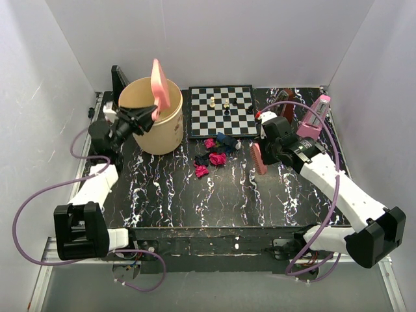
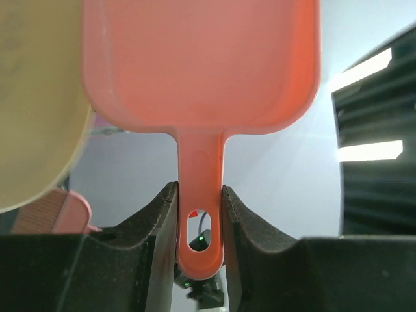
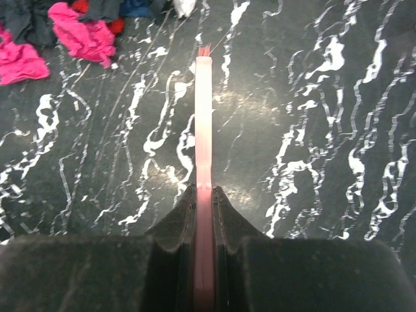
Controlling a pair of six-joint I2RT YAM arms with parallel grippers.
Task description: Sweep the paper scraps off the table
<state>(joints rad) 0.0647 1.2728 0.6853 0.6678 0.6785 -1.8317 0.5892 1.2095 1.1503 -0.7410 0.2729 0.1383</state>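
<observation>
The paper scraps [image 1: 211, 155], magenta, dark blue, red and black wads, lie bunched on the black veined table [image 1: 195, 201] just in front of the chessboard. They also show at the top left of the right wrist view [image 3: 78, 36]. My right gripper [image 1: 266, 153] is shut on a pink brush [image 1: 259, 158] that is held over the table right of the scraps, apart from them; the right wrist view shows the brush [image 3: 203, 117] edge-on between my jaws [image 3: 203, 195]. My left gripper [image 1: 149, 112] is shut on the handle of a pink dustpan [image 1: 158, 84], held upright over the cream bucket; the pan [image 2: 201, 65] fills the left wrist view above my jaws [image 2: 200, 208].
A cream bucket [image 1: 170, 133] stands at the back left, also at the left of the left wrist view [image 2: 32, 117]. A checkered chessboard [image 1: 224, 120] with a few small pieces lies at the back centre. A pink upright object [image 1: 313, 117] stands at the back right.
</observation>
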